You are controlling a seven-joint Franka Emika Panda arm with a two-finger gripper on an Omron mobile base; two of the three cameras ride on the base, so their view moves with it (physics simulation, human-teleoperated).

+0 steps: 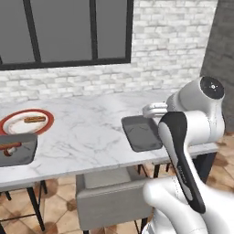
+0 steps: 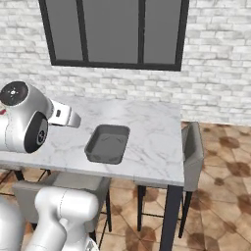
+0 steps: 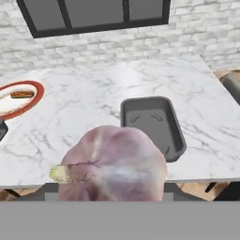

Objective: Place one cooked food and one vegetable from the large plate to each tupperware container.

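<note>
The white marble table (image 1: pixel 91 132) runs long in front of a whitewashed brick wall (image 2: pixel 215 73) with a dark-framed window (image 2: pixel 115 32). Grey chairs (image 1: pixel 107 199) are tucked under its near edge. Far to the left on the table lies the large plate (image 1: pixel 45 119), red-rimmed, with a brown sausage-like piece (image 1: pixel 34 119) on it. Just in front of it, at the table's edge, sits one dark grey tupperware container (image 1: pixel 25 153) with something reddish inside. The other tupperware container (image 3: pixel 151 125) sits well apart toward the right, with nothing in it. The pincer (image 3: pixel 110 197) hangs above the near table edge, grasping a pale purplish garlic bulb (image 3: pixel 115 164) with a yellowish stub.
</note>
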